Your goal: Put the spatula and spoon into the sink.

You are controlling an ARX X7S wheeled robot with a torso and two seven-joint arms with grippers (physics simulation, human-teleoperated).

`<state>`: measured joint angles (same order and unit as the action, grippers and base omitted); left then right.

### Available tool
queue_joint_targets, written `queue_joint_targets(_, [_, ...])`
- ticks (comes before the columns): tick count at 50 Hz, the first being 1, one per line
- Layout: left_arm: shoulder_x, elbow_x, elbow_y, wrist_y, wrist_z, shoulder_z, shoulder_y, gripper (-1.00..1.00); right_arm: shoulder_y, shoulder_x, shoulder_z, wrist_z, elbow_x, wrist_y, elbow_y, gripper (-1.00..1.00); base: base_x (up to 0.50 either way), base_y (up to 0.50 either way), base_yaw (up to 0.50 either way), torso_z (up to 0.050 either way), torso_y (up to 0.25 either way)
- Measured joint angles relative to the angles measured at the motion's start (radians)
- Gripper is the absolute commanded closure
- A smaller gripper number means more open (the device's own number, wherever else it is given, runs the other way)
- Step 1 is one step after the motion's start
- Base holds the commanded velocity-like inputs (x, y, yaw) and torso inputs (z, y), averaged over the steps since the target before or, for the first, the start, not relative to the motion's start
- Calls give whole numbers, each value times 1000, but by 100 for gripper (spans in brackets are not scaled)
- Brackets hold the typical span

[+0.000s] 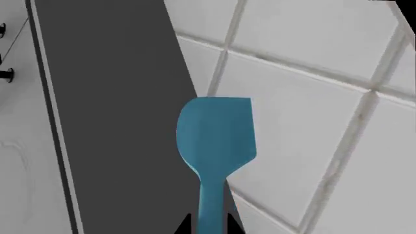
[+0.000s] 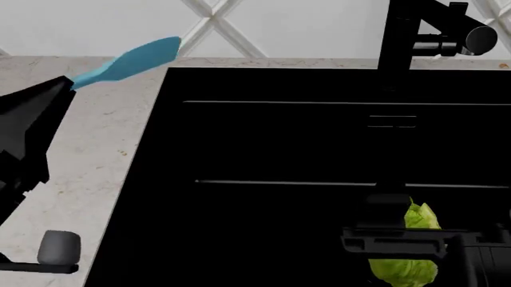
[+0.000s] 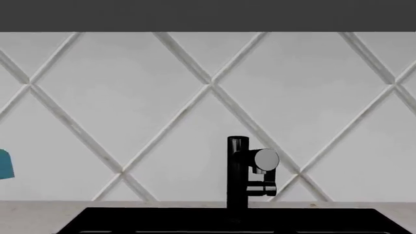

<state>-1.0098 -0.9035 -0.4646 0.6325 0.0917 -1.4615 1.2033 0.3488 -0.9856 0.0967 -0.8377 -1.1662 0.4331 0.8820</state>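
Left wrist view: the spatula (image 1: 217, 146) is jutting out from the left gripper, its handle pinched between dark fingertips (image 1: 184, 225) barely showing at the frame's edge, its blade hanging in front of white diamond-tiled wall (image 1: 312, 122). The handle grasp near the blade is likely leaving the blade free to drop clear on release.

Head view: the left gripper (image 2: 57, 86) is holding the spatula (image 2: 128, 61) raised and tilted above the pale counter (image 2: 104, 149), just beside the sink (image 2: 319, 143) and not yet over it; carrying it high is probably meant to clear the rim. The blade is pointing away from the fingers toward the wall. The right arm (image 2: 415, 242) is crossing the basin beside a leafy green object (image 2: 407, 251); whether its fingers are parted or closed cannot be told. The spoon is not showing.

Right wrist view: this camera is facing the black tap (image 3: 247, 170) and the tiles, with a sliver of the spatula (image 3: 5, 165) peeking in at the edge.
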Motion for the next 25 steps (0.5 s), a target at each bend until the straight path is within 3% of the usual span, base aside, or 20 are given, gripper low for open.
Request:
queue_joint_targets(12, [39,-306,101,7,94,-63,19,100,151,33,41,-36,-102,40,9,-100,0,0,0,0,0])
queue_joint_targets(25, [111,-495,214,1,176,-79,71,100,335,106,83,-91,-232,61,-6,-100,0,0,0,0,0])
